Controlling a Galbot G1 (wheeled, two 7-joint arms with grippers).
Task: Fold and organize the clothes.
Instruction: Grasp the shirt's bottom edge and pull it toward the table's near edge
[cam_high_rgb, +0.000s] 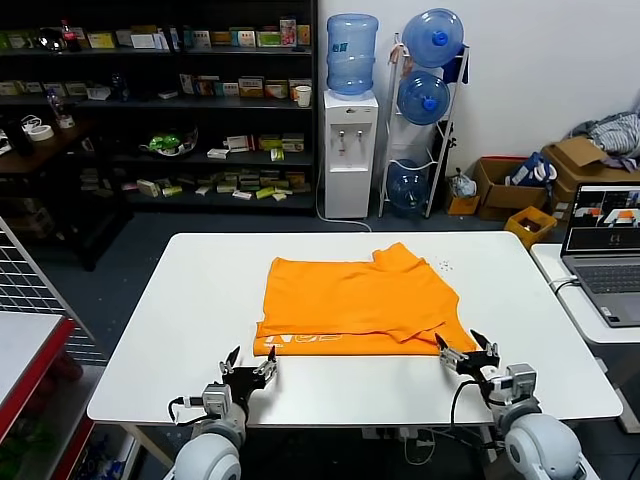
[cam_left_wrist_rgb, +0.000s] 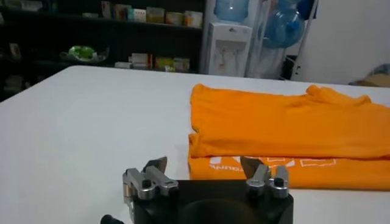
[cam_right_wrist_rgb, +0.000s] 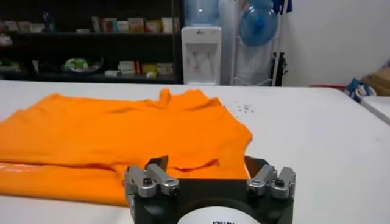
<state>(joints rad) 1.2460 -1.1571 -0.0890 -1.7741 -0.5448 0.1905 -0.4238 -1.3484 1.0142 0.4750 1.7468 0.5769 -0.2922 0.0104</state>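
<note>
Orange T-shirt (cam_high_rgb: 360, 300): folded over on itself, lying flat mid-way across the white surface (cam_high_rgb: 180, 330), white lettering showing along its near edge. Left gripper (cam_high_rgb: 250, 368): jaws spread wide, empty, just off the shirt's near left corner. Right gripper (cam_high_rgb: 465, 348): jaws spread wide, empty, at the near right corner.

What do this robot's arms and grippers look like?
Both arms end in rounded light-grey shells. The left gripper and right gripper each have a black body, silver metal knuckle blocks with screws, and dark pointed fingers. A black cable loops beside each wrist.
</note>
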